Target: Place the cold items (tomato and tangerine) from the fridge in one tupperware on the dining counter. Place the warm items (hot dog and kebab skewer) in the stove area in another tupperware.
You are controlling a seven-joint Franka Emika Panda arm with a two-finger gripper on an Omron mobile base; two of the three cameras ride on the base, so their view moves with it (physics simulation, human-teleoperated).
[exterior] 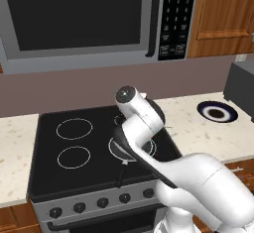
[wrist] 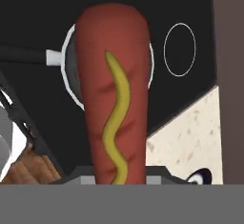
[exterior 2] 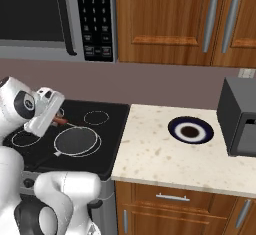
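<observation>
Jaws were clenched on the hot dog (wrist: 114, 99), held above the frying pan (exterior 2: 76, 141) on the stove (exterior: 49, 177). Judgement: lift straight, keep the grip firm, clear the pan rim before swinging away.

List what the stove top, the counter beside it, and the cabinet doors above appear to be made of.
Stove top: smooth black glass, seemingly, flat with thin white burner rings.
Counter: pale speckled stone, or a laminate imitating it, matte.
Cabinet doors: reddish-brown wood with visible grain and framed panels, carrying brushed-metal bar handles.
</observation>
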